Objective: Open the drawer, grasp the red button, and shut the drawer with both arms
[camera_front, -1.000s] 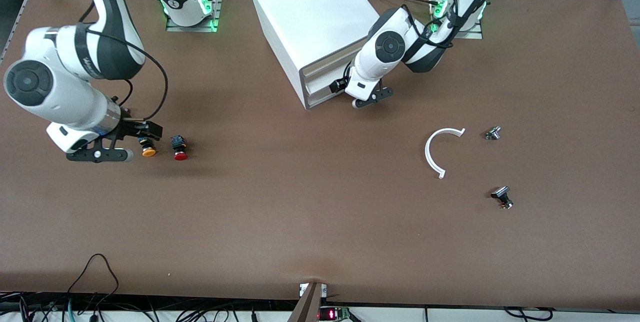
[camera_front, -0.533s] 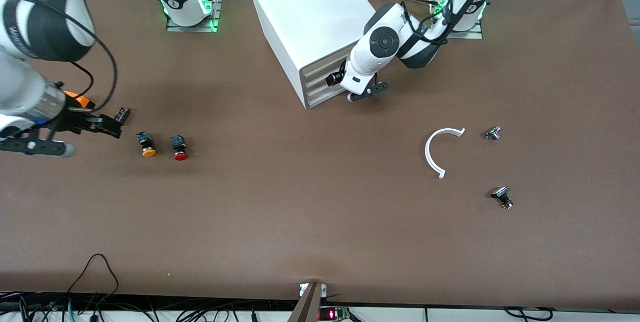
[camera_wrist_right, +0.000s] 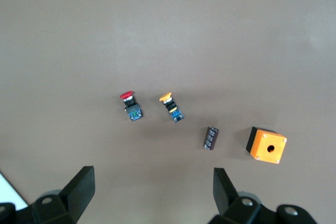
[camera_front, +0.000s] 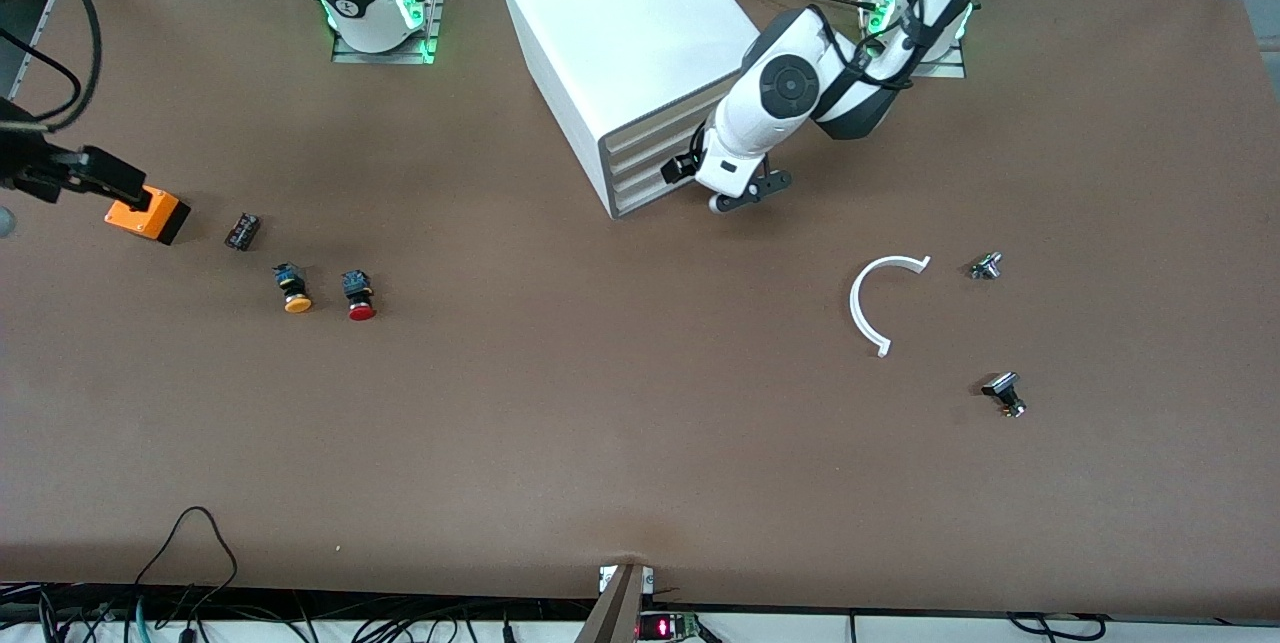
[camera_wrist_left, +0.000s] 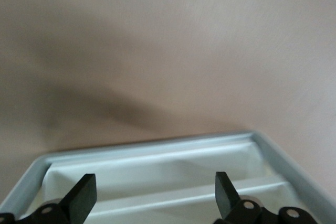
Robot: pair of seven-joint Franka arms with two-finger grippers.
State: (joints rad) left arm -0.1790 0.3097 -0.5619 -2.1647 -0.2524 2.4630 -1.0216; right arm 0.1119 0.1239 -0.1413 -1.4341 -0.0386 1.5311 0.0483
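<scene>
The red-capped button [camera_front: 360, 307] lies on the table toward the right arm's end, with nothing touching it; the right wrist view shows it [camera_wrist_right: 129, 105] far below. My right gripper [camera_wrist_right: 155, 192] hangs open and empty, high over that end of the table, mostly off the edge of the front view. The white cabinet [camera_front: 620, 13] stands at the middle, and all its drawer fronts [camera_front: 648, 163] look flush and shut. My left gripper [camera_front: 745, 195] is just in front of those fronts [camera_wrist_left: 157, 163], open and holding nothing.
An orange-capped button [camera_front: 296, 301] lies beside the red one. A small black part [camera_front: 242, 231] and an orange box with a hole [camera_front: 148, 213] lie near them. A white C-shaped ring [camera_front: 862, 308] and two small metal parts [camera_front: 986, 266] [camera_front: 1005, 393] lie toward the left arm's end.
My right gripper has risen and swung away from the two buttons, uncovering the orange box. A gap in the cabinet front has closed; my left gripper pushed in, then backed off slightly.
</scene>
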